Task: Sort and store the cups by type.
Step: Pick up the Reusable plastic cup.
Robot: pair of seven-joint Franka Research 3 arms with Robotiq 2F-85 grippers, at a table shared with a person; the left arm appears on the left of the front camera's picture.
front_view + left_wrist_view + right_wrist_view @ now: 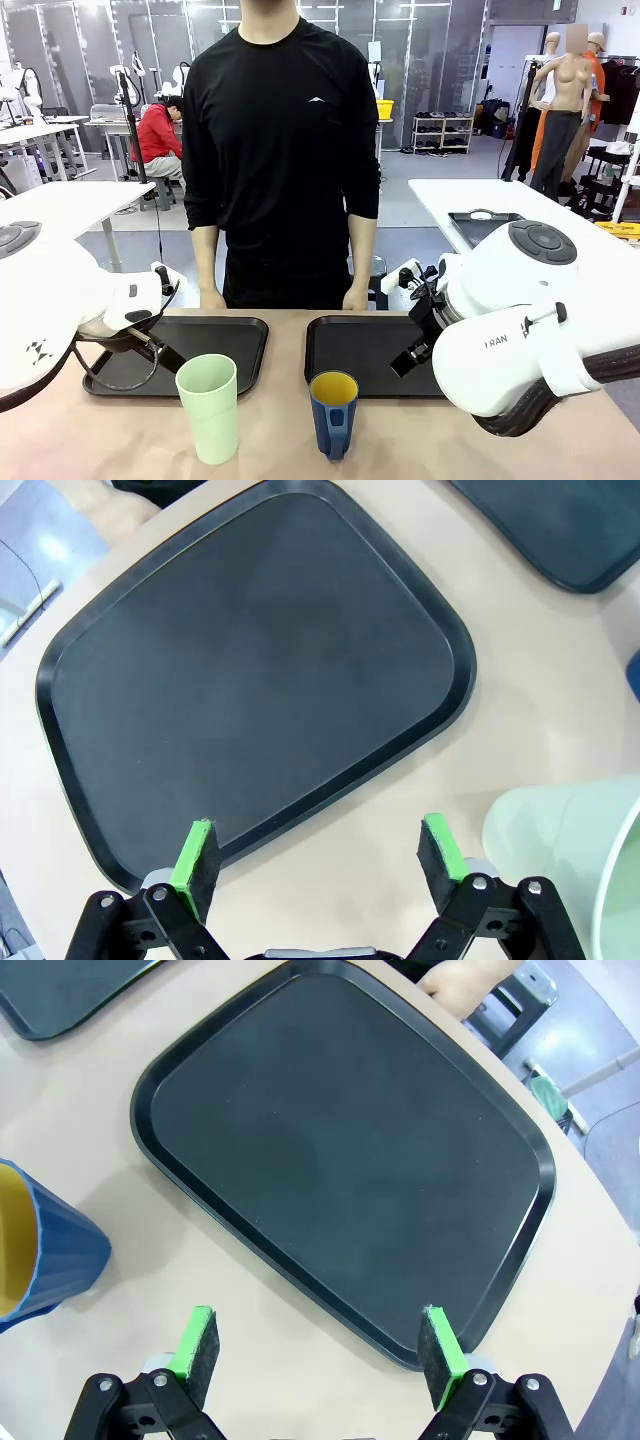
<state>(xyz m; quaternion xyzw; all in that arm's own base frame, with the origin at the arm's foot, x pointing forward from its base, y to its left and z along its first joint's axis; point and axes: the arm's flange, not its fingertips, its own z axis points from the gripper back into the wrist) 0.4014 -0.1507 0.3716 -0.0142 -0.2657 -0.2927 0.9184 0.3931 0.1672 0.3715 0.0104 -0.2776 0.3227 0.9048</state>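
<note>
Cups stood upright on the bare table, on the robot's side of two black trays. The mint-green tumbler [208, 405] was in front of the left tray [230, 330], and the blue mug [333, 412] was in front of the right tray [345, 345], its handle turned toward the robot. You had the tumbler just beside the left gripper [318, 852], off toward the table's middle. The mug sat near the right gripper [318, 1338], also inward, so each arm had its own nearer cup. Both grippers hung over the near tray edges with jaws spread wide — holding nothing, touching nothing.
</note>
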